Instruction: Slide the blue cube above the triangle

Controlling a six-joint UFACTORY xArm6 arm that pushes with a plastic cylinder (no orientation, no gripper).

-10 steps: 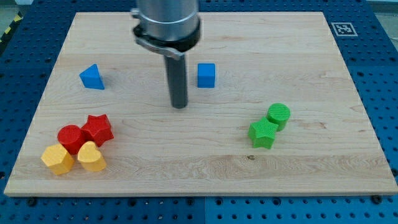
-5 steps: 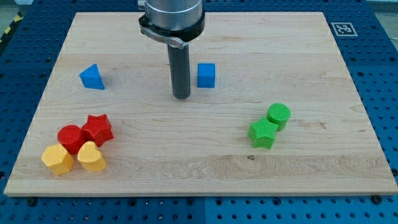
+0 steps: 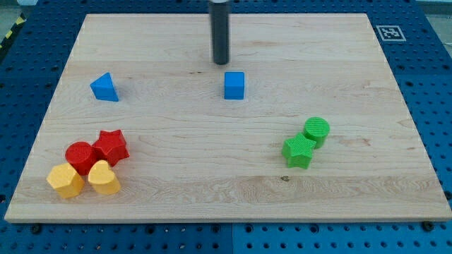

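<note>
The blue cube (image 3: 234, 85) sits on the wooden board (image 3: 226, 183) a little above the middle. The blue triangle (image 3: 104, 87) lies at the view's left, about level with the cube. My tip (image 3: 221, 62) stands just above the cube and slightly to its left, apart from it by a small gap. The rod rises out of the view's top edge.
A red cylinder (image 3: 80, 156) and a red star (image 3: 111, 147) sit at the lower left, with a yellow hexagon (image 3: 64, 180) and a yellow heart (image 3: 104, 178) below them. A green star (image 3: 299, 151) and a green cylinder (image 3: 316, 130) sit at the right.
My tip has moved from left of and below the cube toward the view's top, ending just above the cube. No block has moved.
</note>
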